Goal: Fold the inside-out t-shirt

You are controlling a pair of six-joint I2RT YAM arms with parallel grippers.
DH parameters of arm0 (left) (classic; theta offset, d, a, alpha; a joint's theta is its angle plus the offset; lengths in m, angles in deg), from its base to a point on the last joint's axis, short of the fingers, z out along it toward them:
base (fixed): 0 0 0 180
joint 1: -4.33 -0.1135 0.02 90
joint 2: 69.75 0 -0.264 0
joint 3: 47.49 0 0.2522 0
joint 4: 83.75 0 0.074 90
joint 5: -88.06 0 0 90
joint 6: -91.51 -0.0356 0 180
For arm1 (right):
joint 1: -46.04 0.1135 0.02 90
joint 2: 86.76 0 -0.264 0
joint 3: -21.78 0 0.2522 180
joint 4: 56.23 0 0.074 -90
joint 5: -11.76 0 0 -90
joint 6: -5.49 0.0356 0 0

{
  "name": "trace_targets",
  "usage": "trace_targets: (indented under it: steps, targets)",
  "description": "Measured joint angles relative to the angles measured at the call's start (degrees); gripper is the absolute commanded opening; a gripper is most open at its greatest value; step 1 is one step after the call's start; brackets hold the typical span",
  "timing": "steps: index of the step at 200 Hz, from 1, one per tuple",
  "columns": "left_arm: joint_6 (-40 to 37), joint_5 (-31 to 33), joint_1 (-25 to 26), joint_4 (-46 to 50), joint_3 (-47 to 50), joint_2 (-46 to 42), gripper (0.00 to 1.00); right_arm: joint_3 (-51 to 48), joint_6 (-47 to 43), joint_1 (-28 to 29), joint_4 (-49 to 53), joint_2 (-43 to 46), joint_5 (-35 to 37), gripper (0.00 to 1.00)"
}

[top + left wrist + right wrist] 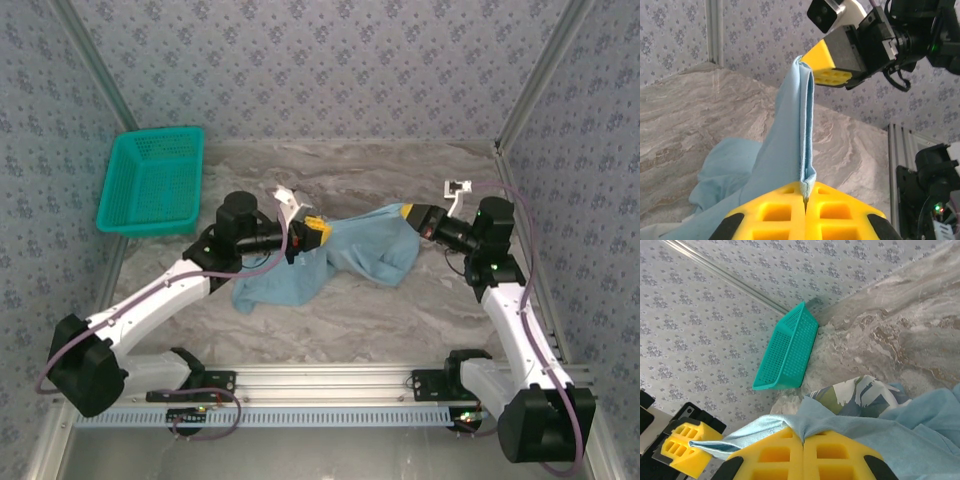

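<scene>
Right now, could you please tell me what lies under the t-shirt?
The t-shirt, pinched by the left gripper and right gripper, sags onto the marble table, visible around it. A white-green patterned patch peeks from under a fold; anything else beneath is covered.

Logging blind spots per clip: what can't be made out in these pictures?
Top view: shirt is bunched; its folds hide neckline and sleeves.
Left wrist: left gripper cut off by bottom edge; grip depth unclear.
Right wrist: patterned patch partly under a shirt fold; right gripper cut by bottom edge.
</scene>
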Motion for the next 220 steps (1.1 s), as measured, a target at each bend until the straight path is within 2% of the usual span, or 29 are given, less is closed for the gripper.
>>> trace_targets:
  steps: [43, 105, 131, 149, 185, 205, 220]
  targets:
    - [-2.47, 1.92, -0.02, 0.87, 2.60, 0.37, 0.00, -0.92, -3.10, 2.86, 4.66, -3.04, 3.19, 0.01]
    - [-3.26, 3.82, -0.02, 1.73, 5.77, 4.02, 0.00, -3.15, -2.95, 2.82, 3.72, -5.46, 3.52, 0.25]
    - [-3.23, 3.80, -0.02, 1.92, 5.99, 4.92, 0.00, -3.21, -2.95, 2.40, 3.37, -5.46, 3.76, 0.29]
    - [-3.21, 3.78, -0.02, 1.92, 5.99, 5.40, 0.00, -3.15, -4.66, 3.15, 5.62, -5.46, 6.38, 0.33]
    - [-3.32, 3.74, -0.02, 2.38, 6.01, 5.79, 0.00, -2.21, -11.41, 11.37, 13.77, -7.04, 15.15, 0.40]
    - [-3.72, 3.58, -0.02, 2.43, 6.29, 5.79, 0.00, -0.04, -14.62, 16.22, 15.98, -11.41, 19.21, 0.48]
    - [-4.02, 3.61, -0.02, 2.78, 6.54, 5.79, 0.00, 1.51, -16.37, 18.10, 16.09, -15.67, 20.33, 0.49]
